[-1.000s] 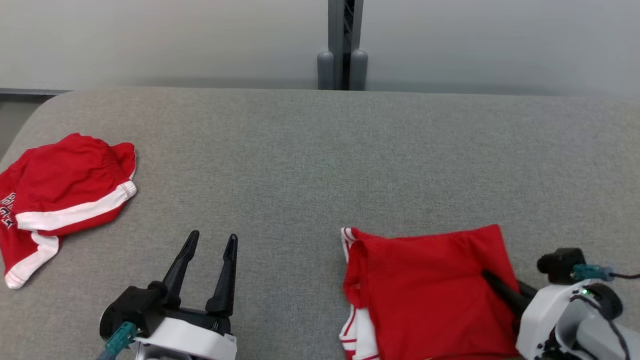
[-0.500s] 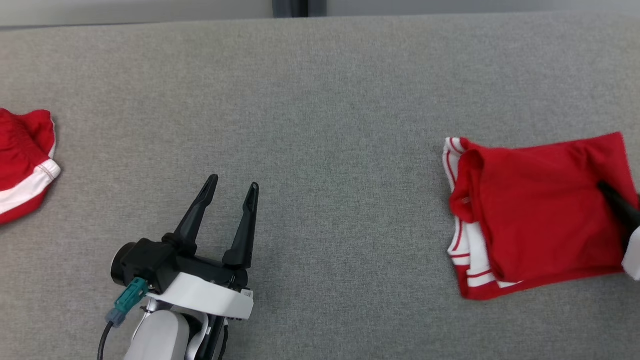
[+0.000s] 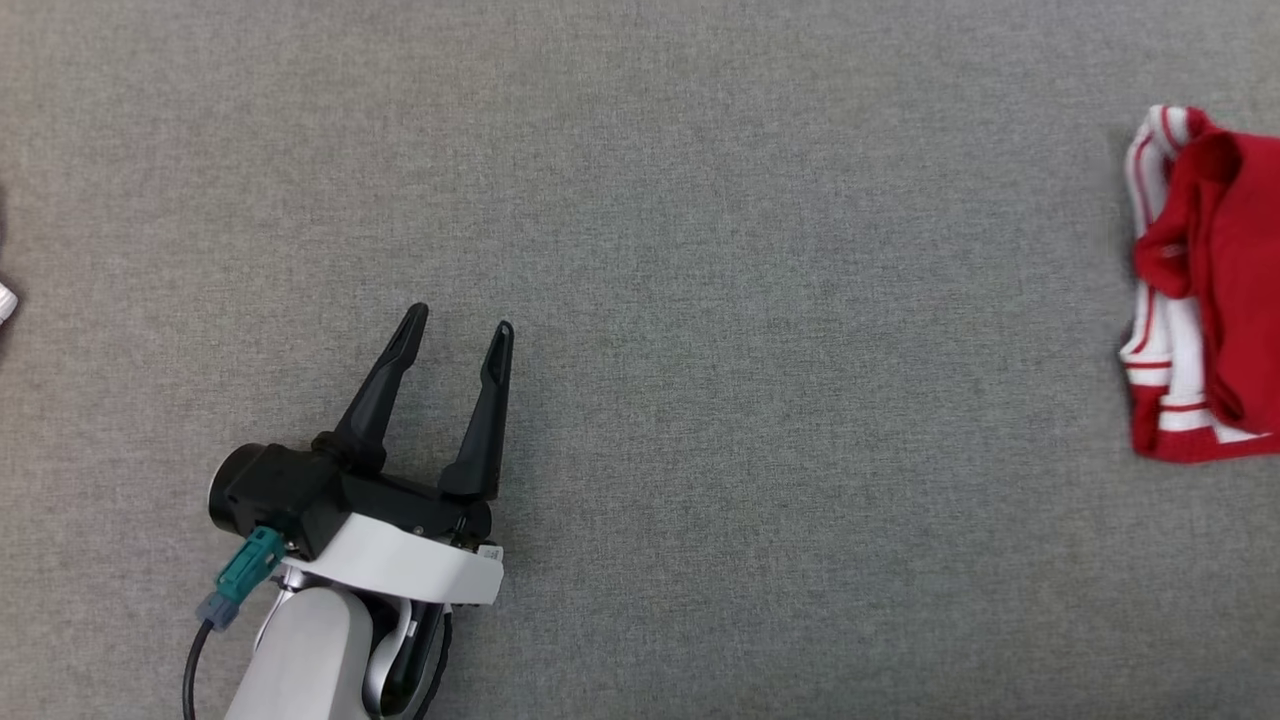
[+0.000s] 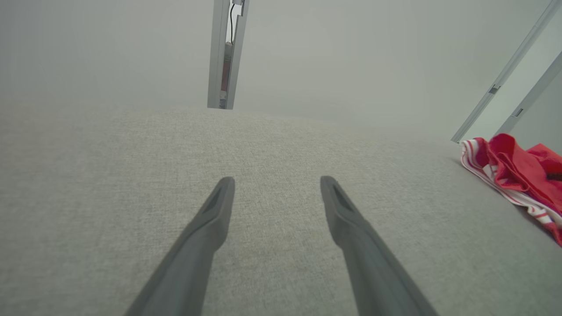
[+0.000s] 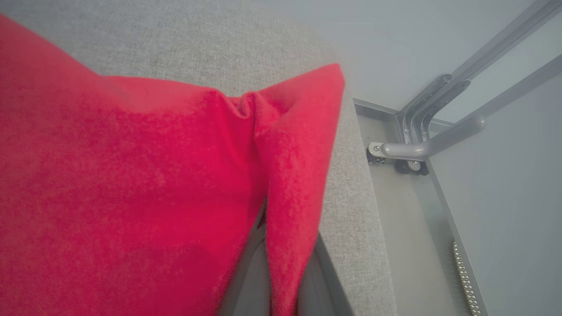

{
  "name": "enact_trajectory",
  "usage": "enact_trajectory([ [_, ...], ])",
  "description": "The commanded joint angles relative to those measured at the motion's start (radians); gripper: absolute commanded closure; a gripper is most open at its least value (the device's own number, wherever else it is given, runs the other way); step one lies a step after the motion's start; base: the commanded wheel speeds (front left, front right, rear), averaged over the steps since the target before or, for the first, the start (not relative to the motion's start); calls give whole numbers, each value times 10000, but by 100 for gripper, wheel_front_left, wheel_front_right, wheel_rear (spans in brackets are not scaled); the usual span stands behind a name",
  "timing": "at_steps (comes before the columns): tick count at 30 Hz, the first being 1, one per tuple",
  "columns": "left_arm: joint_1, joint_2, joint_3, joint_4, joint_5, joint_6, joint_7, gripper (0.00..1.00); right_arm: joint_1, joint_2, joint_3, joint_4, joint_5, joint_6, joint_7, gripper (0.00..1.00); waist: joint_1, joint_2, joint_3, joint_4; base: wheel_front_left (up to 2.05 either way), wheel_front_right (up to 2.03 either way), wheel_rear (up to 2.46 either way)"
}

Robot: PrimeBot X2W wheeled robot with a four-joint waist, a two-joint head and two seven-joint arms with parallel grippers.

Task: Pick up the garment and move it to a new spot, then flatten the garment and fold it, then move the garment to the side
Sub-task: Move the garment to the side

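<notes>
**Last step in hand: folded garment going to the side**

Judged the final step to be in hand, the move to the side. Found the garment (image 3: 1215,290) already folded, red with white-striped trim, lying on the grey tabletop (image 3: 700,250) at the far right of the head view, well apart from the left claw (image 3: 459,321). Saw that claw empty, fingers spread wide over bare surface. Saw the right claw (image 5: 283,289) in its wrist view closed tight, with a fold of red fabric running down between its grey fingers (image 5: 250,281). Read it as clamped on the garment. Noted a corner of the garment close to the tabletop's rounded edge, with a metal frame (image 5: 421,149) beyond.

Reckoned the next move to call for little: stopping short of that edge, laying the held end flat, parting the fingers. Then drawing back without hooking the fabric and pulling the fold open.

Could not see the right claw's fingertips, buried under cloth, nor how much fabric sat in the pinch. Could not see most of the garment in the head view, cut off by the right border. Could not make out a small pale thing (image 3: 5,303) at that view's left border.
</notes>
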Motion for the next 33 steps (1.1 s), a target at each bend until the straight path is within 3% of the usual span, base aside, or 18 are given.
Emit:
enact_trajectory([
  [1, -125, 38, 38, -43, 52, -48, -38, 0, -346, 9, -142, 461, -307, -6, -46, 100, 0, 0, 134, 32, 0, 0, 0],
  [6, -250, 38, 66, -47, 40, -35, -38, 0, -992, 288, -601, 1583, -1111, -6, -47, 100, 0, 0, 349, 122, 0, 0, 0],
  [12, -281, 40, 33, 3, 26, -38, -38, 0, -1131, 530, -987, 2002, -1785, -4, -45, 100, 0, 0, 423, 189, 0, 0, 0],
  [13, -283, 40, 28, 14, 16, -38, -38, 0, -1152, 578, -1048, 2040, -1936, -4, -47, 67, 0, 0, 423, 203, 0, 0, 0],
  [14, -277, 40, 31, 22, 3, -39, -38, 0, -1160, 640, -1146, 2091, -2011, -4, -45, 6, 0, 0, 417, 214, 0, 0, 0],
  [15, -265, 37, 35, 33, -13, -39, -38, 0, -990, 783, -1331, 2217, -1786, -4, -47, 0, 0, 0, 396, 224, 0, 0, 0],
  [24, -59, 35, 55, 146, -116, -40, -38, 0, -1277, 806, -1785, 2461, -2705, -4, -45, 0, 0, 0, -153, 255, 0, 0, 0],
  [33, 291, 40, -11, 232, -382, -39, -39, 0, -1507, 1073, -2342, 2356, -3927, -4, -45, 0, 0, 0, -1464, 309, 0, 0, 0],
])
